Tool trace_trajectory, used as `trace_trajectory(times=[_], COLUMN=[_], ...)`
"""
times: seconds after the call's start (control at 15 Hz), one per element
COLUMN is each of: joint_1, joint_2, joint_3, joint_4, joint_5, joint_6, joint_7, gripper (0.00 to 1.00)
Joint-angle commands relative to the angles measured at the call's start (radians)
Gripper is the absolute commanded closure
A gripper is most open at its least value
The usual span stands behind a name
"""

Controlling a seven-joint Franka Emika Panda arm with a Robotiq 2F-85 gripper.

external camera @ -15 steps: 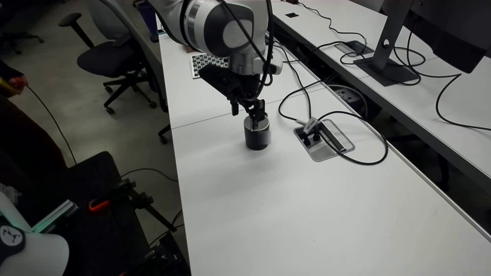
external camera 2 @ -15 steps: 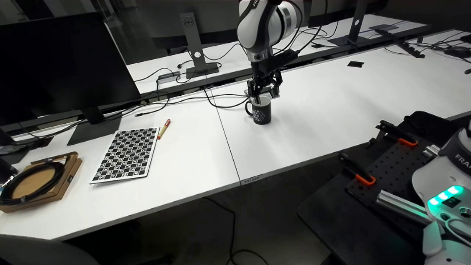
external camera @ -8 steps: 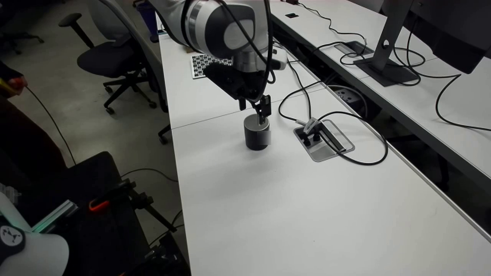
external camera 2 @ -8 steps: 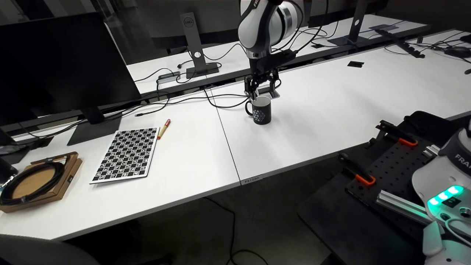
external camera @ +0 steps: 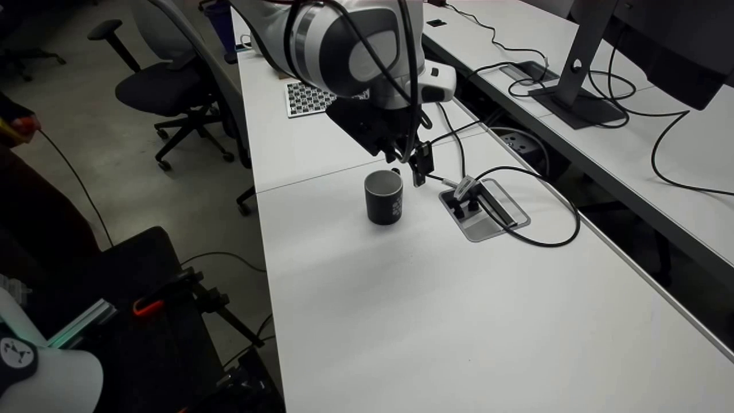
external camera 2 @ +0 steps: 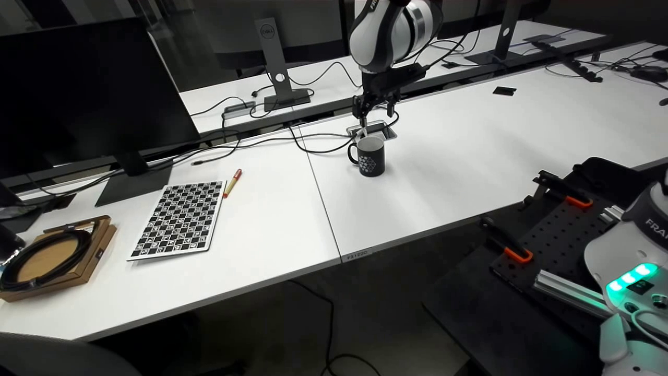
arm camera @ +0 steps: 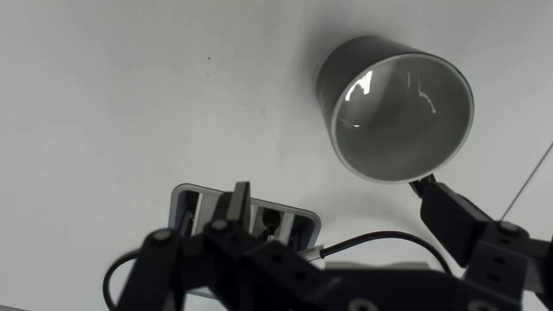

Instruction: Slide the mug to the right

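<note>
The mug [external camera: 383,206] is small and dark grey-black with a pale grey inside. It stands upright on the white table in both exterior views [external camera 2: 371,163]. Its handle [external camera 2: 353,153] shows on one side with a pale pattern next to it. In the wrist view the mug [arm camera: 397,116] is at upper right and looks empty. My gripper [external camera 2: 377,117] is open and holds nothing. It hangs above and beside the mug, toward the table socket. In the wrist view its fingers [arm camera: 339,194] are spread wide. The right finger covers most of the handle; I cannot tell whether they touch.
A recessed socket box [external camera: 484,209] with looping black cables [external camera: 550,245] lies beside the mug. A checkered board [external camera 2: 180,219], a red-yellow pen [external camera 2: 233,183] and a monitor [external camera 2: 94,94] are farther along. The table's edge [external camera 2: 417,234] is on the mug's near side.
My gripper has moved up out of the mug's opening and sideways off it, toward the socket box. The mug has stayed where it was.
</note>
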Motion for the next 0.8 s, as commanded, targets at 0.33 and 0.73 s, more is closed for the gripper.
trace_trajectory(times=[0.33, 0.73], joint_1=[0.013, 0.034], joint_2=[0.023, 0.086], joint_3=[-0.004, -0.018], joint_4=[-0.025, -0.005], joint_5=[0.017, 0.013], joint_6=[0.036, 0.087], joint_7=[0.006, 0.041], gripper=[0.00, 0.00])
